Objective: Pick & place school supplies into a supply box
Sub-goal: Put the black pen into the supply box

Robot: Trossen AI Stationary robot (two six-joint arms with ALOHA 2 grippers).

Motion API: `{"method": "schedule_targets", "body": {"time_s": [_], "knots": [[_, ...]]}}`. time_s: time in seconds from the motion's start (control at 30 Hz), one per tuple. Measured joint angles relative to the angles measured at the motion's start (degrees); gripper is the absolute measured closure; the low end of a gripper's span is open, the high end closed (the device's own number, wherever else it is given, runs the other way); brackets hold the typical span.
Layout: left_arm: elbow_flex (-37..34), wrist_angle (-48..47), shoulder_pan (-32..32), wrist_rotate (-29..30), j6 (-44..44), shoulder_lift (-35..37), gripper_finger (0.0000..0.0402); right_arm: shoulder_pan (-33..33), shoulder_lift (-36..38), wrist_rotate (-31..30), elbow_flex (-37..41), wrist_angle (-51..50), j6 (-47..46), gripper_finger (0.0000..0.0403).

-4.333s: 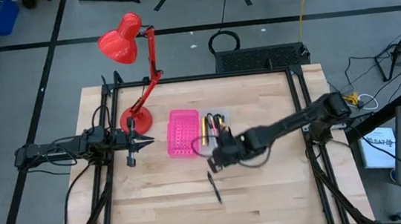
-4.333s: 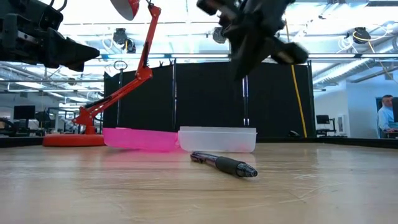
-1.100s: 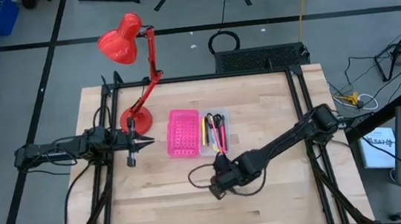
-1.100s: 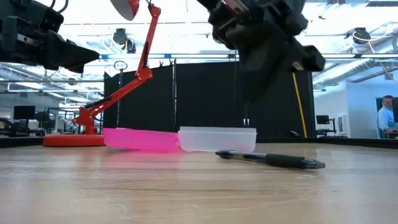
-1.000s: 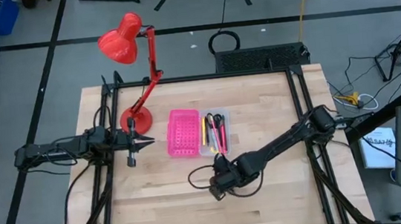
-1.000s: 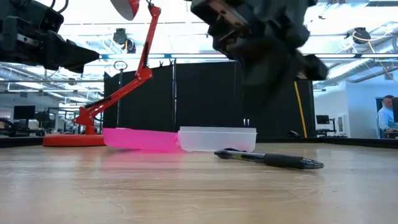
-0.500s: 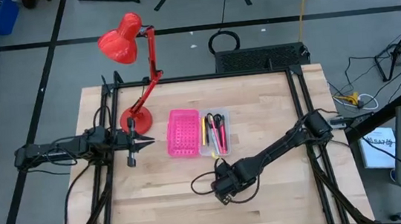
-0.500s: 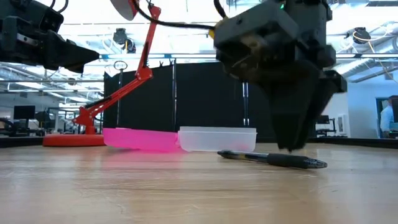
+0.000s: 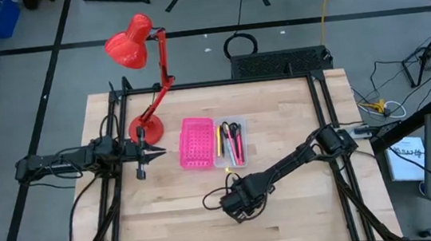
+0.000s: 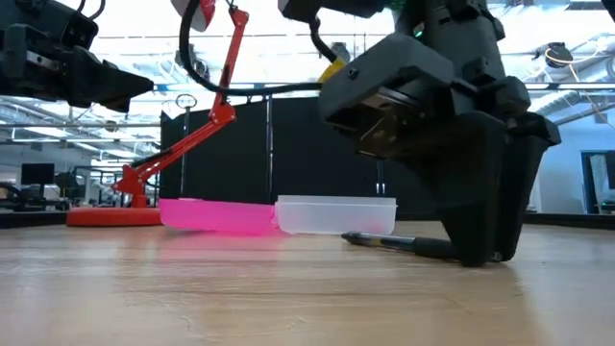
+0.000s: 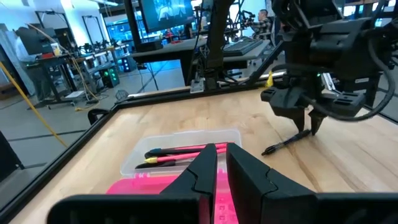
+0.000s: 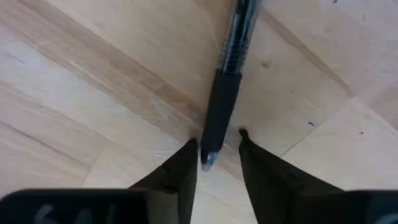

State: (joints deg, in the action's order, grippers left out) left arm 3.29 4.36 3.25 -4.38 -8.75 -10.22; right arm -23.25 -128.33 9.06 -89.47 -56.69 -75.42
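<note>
Right gripper [image 12: 214,152] down at wooden table [image 9: 296,120], fingertips parted narrowly, straddling tip end of black pen [image 12: 225,93] lying flat on boards; not clamped on it. In low view, pen [image 10: 404,244] lies in front of clear plastic supply box [image 10: 336,215]. Box [image 9: 231,144] holds pink, yellow, black pens and scissors, sits touching bright pink perforated tray [image 9: 196,142]. Left gripper [image 9: 140,153] hovers near red desk lamp [image 9: 145,72] base, fingers nearly closed, empty.
</note>
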Motion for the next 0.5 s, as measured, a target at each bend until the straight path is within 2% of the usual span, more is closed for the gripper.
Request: {"method": "schedule_targets", "body": {"time_s": [0.13,0.27,0.5], "knots": [[0.0,0.1,0.0,0.0,0.0,0.0,0.0357,0.3,-0.2,-1.2,0.0,0.5,1.6,0.0316],[0.0,0.0,0.0,0.0,0.0,0.0,0.0357,0.9,0.2,-1.4,0.4,2.6,3.0,0.0380],[0.0,0.1,0.0,0.0,0.0,0.0,0.0357,0.6,2.5,-3.1,0.6,4.8,3.7,0.0395]]}}
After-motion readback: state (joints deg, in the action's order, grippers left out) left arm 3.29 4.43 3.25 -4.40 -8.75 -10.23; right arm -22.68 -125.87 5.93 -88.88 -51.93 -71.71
